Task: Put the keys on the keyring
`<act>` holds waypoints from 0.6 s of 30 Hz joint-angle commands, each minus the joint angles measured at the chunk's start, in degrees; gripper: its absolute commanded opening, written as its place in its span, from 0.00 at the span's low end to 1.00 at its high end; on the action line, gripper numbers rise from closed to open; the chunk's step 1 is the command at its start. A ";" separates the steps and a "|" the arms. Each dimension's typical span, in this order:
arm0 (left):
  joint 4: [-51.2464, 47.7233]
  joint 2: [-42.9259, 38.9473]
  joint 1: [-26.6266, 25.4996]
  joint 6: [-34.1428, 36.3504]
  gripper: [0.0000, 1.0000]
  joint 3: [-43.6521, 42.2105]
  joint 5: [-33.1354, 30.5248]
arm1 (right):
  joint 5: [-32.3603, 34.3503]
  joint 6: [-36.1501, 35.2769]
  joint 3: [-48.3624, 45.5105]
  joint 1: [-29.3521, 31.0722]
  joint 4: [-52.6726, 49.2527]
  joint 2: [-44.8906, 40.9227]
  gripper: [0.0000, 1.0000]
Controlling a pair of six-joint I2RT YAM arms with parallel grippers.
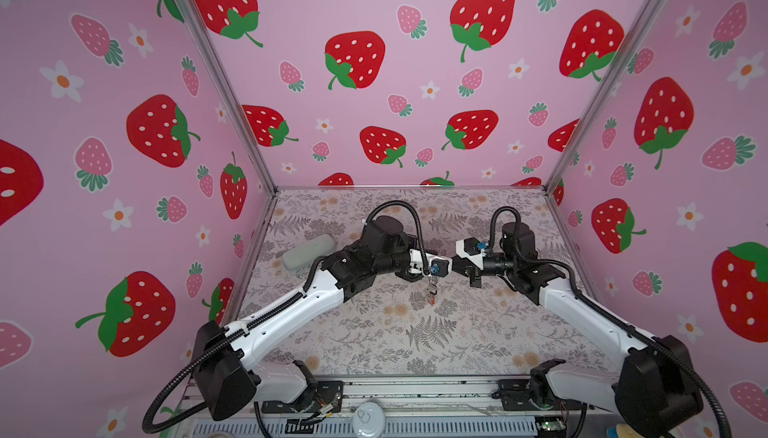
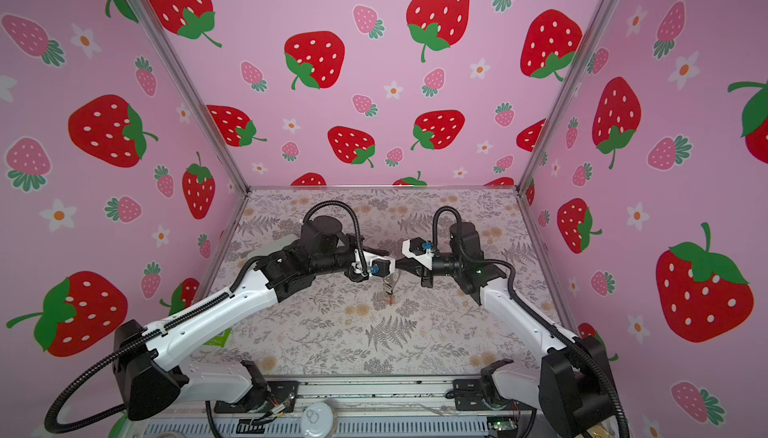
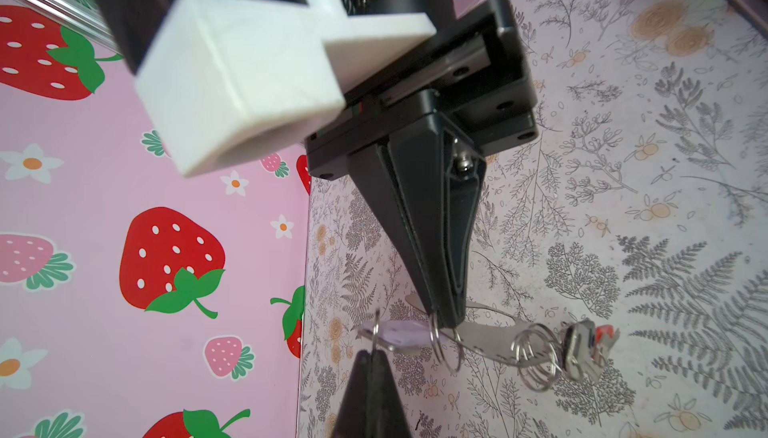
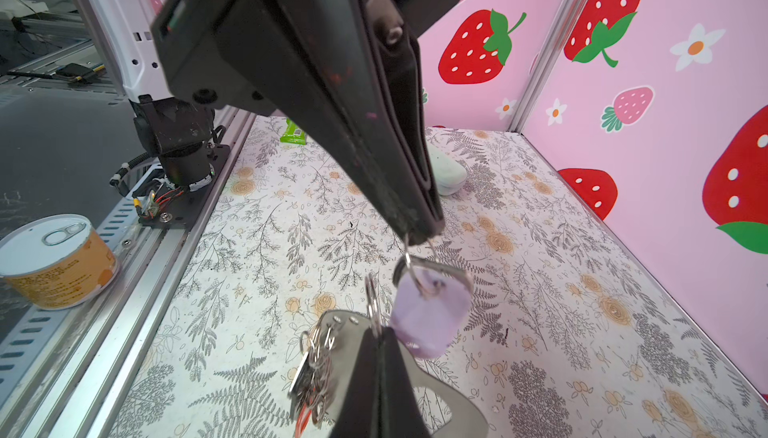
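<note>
Holding both pieces mid-air above table (image 1: 415, 332), we clench left jaws on wire loop of lilac key (image 4: 430, 315), right jaws on keyring (image 4: 372, 298); strap loop (image 3: 490, 340) and other keys (image 3: 582, 348) dangle below, clear of table, so, we judge, key can thread onto ring.

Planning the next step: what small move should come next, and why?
Probably ease the left gripper toward the right gripper: both are shut, one on the lilac key, one on the keyring, and their rings appear unlinked.
</note>
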 commanded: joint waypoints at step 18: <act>0.38 -1.91 -0.09 -0.17 0.00 0.41 0.28 | -4.26 7.62 -4.80 -5.01 12.70 -6.03 0.00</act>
